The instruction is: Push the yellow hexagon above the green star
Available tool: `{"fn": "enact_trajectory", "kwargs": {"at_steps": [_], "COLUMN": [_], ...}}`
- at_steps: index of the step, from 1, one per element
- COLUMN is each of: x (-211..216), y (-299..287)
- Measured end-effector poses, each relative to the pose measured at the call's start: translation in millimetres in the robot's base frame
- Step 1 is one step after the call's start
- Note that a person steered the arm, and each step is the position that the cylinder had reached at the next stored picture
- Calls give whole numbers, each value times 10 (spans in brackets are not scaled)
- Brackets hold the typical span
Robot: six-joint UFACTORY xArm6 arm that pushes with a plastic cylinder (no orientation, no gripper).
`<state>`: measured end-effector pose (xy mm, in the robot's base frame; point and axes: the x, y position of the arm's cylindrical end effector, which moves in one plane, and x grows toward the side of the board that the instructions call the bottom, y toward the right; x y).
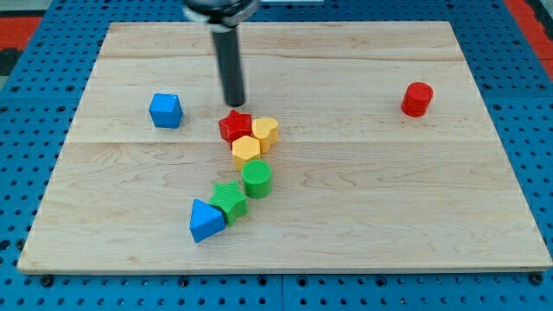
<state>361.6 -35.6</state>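
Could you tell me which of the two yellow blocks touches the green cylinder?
The yellow hexagon: it meets the green cylinder, while the yellow heart sits higher.

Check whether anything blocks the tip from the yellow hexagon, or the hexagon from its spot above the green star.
My tip sits at the view's top of the red star, which stands between it and the yellow hexagon. The hexagon lies at the view's top of the green cylinder, not yet just above the green star.
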Motion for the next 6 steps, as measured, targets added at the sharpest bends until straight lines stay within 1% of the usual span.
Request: {"fn": "enact_trajectory", "kwargs": {"at_steps": [1,2,3,4,5,6], "x": [467,768,247,462,1076,1342], "y": [612,500,509,-12,-59,-33]}}
